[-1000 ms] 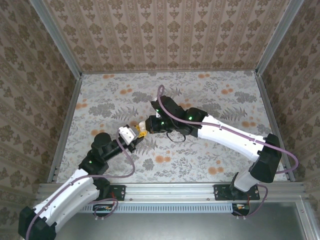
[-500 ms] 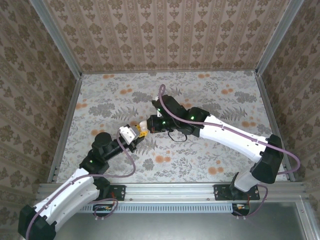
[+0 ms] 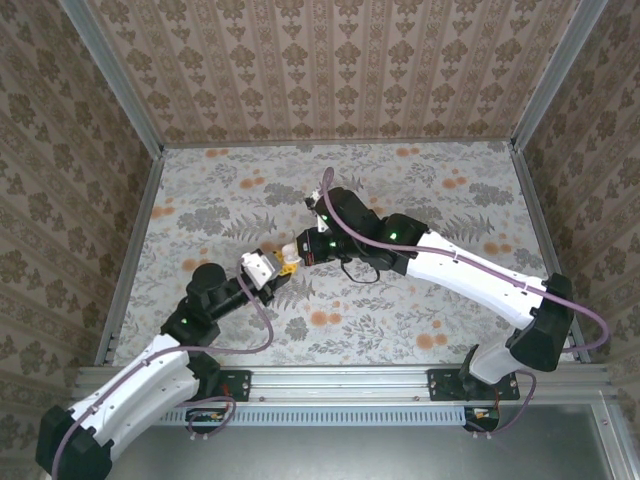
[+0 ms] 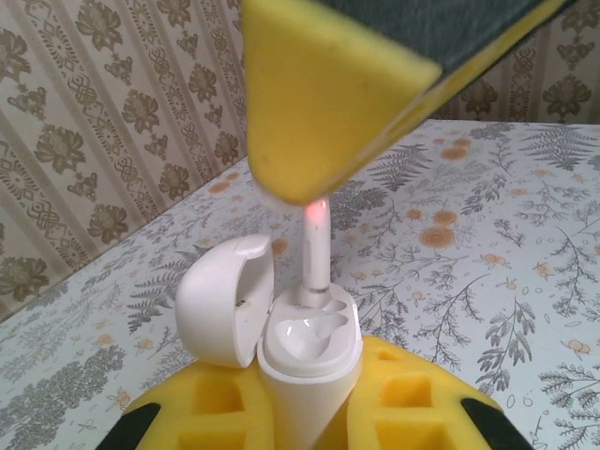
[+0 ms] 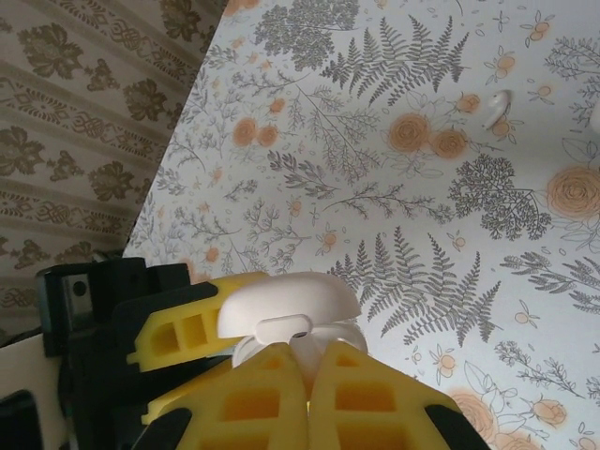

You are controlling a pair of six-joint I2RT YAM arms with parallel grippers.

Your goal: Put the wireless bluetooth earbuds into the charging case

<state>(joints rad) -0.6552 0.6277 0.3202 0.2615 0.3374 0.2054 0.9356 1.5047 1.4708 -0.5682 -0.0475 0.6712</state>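
Note:
My left gripper (image 4: 309, 398) is shut on the white charging case (image 4: 305, 356), which stands upright with its lid (image 4: 220, 300) hinged open to the left. One white earbud (image 4: 317, 253) has its stem in the case's far slot, and a red light glows at its top. My right gripper (image 5: 307, 375) is shut on that earbud (image 5: 306, 354) from above, and its yellow pad (image 4: 319, 94) hangs over the case. A second earbud (image 5: 495, 105) lies loose on the floral table. In the top view both grippers meet at the case (image 3: 258, 266).
The table (image 3: 420, 190) is a floral-patterned sheet, walled by patterned panels at the back and both sides. A metal rail (image 3: 340, 380) runs along the near edge. The right arm's cable (image 3: 345, 270) loops just behind its gripper.
The right arm has shifted a little to the right and risen slightly while its gripper stays at the case. The left arm has barely moved.

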